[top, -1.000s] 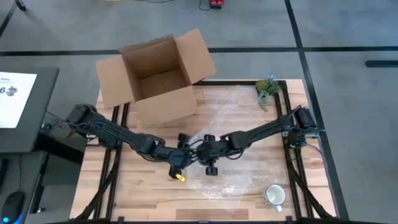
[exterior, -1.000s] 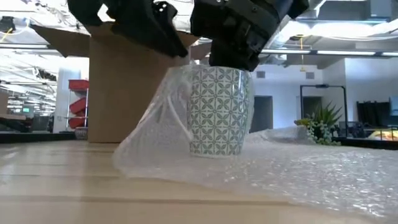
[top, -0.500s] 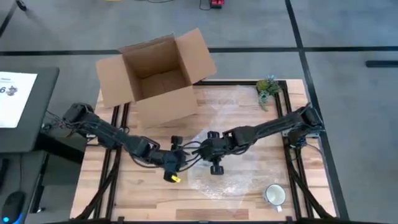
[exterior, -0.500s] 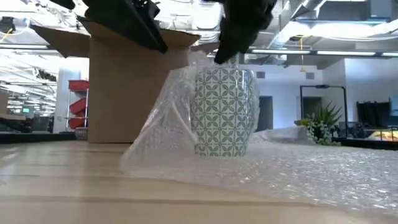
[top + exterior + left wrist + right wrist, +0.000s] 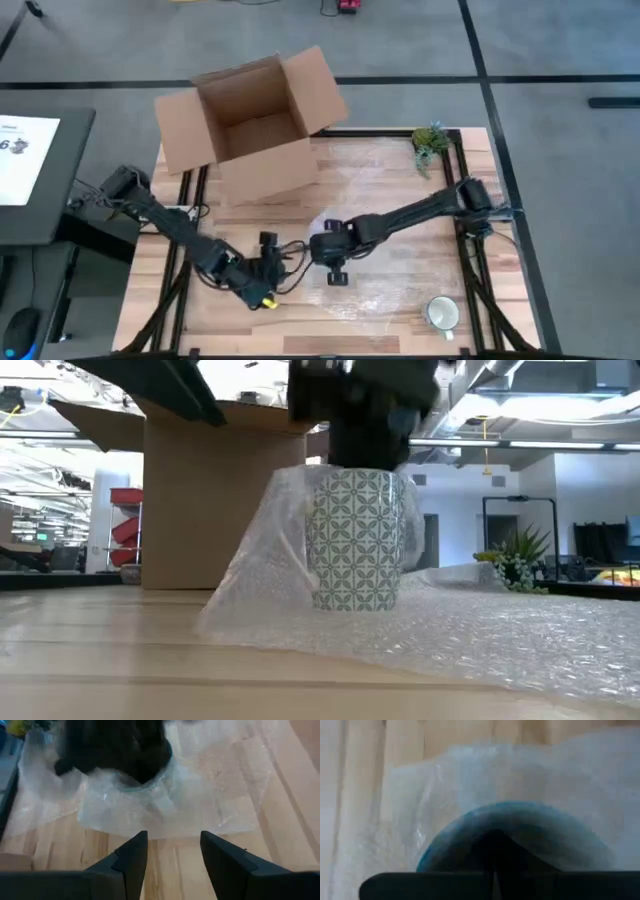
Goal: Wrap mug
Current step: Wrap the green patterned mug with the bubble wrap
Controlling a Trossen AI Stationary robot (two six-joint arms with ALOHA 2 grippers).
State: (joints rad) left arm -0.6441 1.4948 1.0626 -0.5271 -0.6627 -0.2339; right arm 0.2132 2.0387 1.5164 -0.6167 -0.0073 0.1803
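A patterned mug (image 5: pixel 355 540) stands upright on a sheet of bubble wrap (image 5: pixel 372 212) in the middle of the table. The wrap (image 5: pixel 262 575) is drawn up against the mug's side and over its rim. My right gripper (image 5: pixel 330 254) is directly over the mug, shut, its fingers pointing down at the mug's mouth (image 5: pixel 520 822); in the high view it hides the mug. My left gripper (image 5: pixel 172 855) is open and holds nothing. It is drawn back toward the near left (image 5: pixel 270 278) and faces the wrapped mug. My right gripper comes from above with its shut fingers (image 5: pixel 365 445) down at the mug's mouth, where the wrap lies over the rim (image 5: pixel 470 815). The gripper itself hides the fingertips, so I cannot tell whether they press on the wrap. The mug stays upright on the sheet.
An open cardboard box (image 5: pixel 250 125) stands at the table's far left. A small plant (image 5: pixel 430 145) is at the far right corner, and a white mug (image 5: pixel 441 313) is near the near right edge. Bare wood lies along the near left.
My left gripper has drawn back from the mug toward the table's near left corner. My right gripper has shifted a little toward the left and now stands over the mug. The wrap stays raised against the mug's side.
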